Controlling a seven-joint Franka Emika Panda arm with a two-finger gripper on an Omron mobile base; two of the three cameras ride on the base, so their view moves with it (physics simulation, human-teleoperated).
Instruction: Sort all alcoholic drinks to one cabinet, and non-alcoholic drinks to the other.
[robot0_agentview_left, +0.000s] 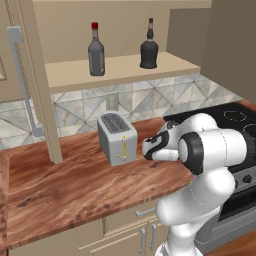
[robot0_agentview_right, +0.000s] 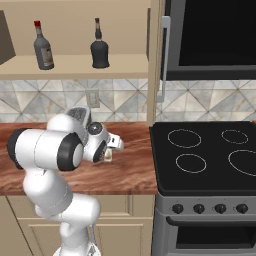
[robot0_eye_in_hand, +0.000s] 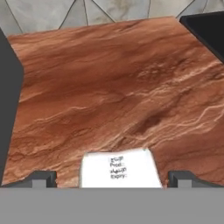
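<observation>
Reddish wood counter (robot0_agentview_left: 60, 185), with a grey toaster on it.

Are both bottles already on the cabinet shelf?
Yes, the red-capped grey bottle and the squat black bottle stand upright, apart, on the pale shelf.

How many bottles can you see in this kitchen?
2, both standing on the open cabinet's pale shelf above the counter: a slim grey bottle with a red cap on the left, a squat black bottle to its right. Others may be hidden elsewhere.
</observation>
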